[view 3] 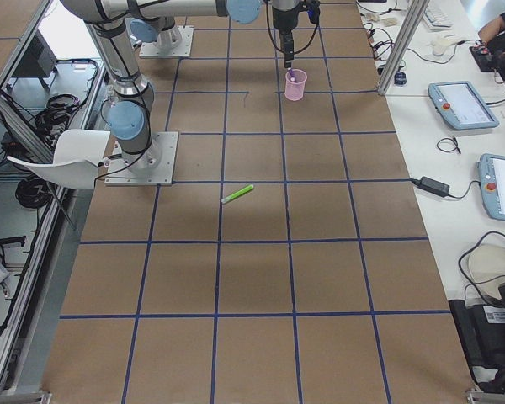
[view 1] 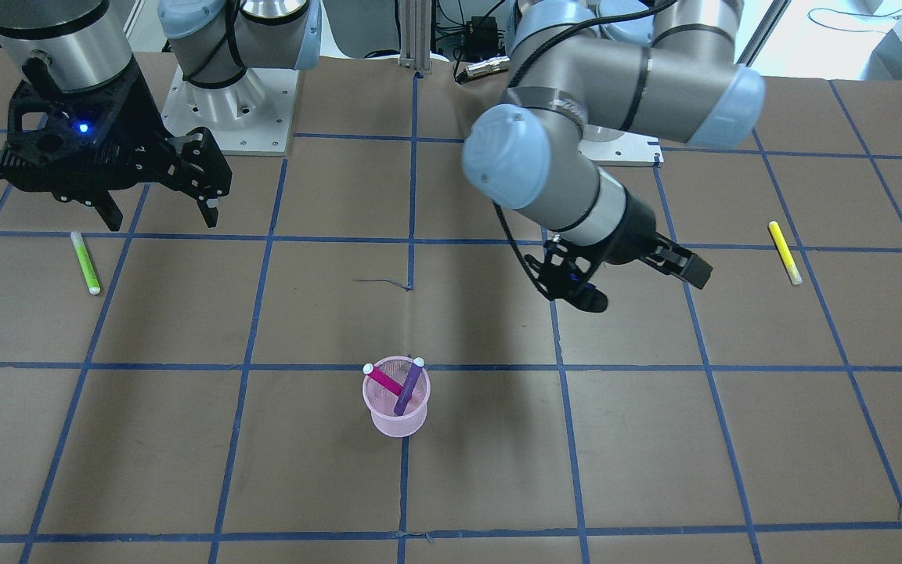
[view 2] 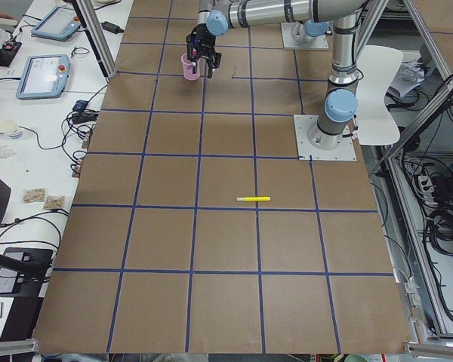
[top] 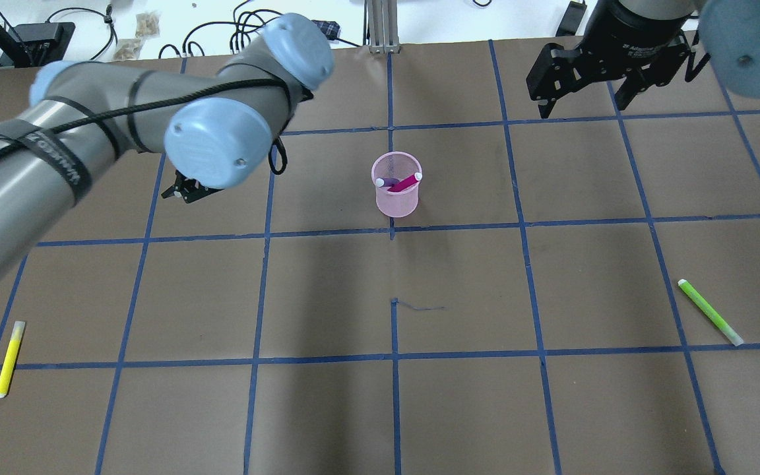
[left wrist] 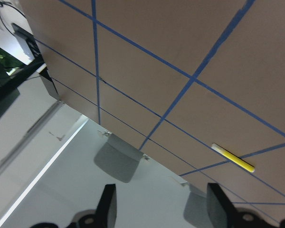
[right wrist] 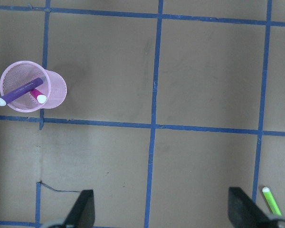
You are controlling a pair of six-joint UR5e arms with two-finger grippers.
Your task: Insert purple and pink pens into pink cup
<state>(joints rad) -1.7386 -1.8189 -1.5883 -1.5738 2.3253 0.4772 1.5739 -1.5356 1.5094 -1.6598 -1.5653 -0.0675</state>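
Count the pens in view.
4: purple pen and pink pen in the pink cup; yellow pen on the robot's left, green pen on its right. None seem hidden.

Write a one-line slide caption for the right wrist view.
Purple pen and pink pen lean inside the pink cup.

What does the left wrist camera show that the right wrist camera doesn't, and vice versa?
Only the left wrist view: the yellow pen and the edge of the table. Only the right wrist view: the pink cup holding the purple pen and pink pen, plus the green pen at lower right. Both: the brown surface with blue tape lines, and that arm's own gripper open and empty: left gripper, right gripper.
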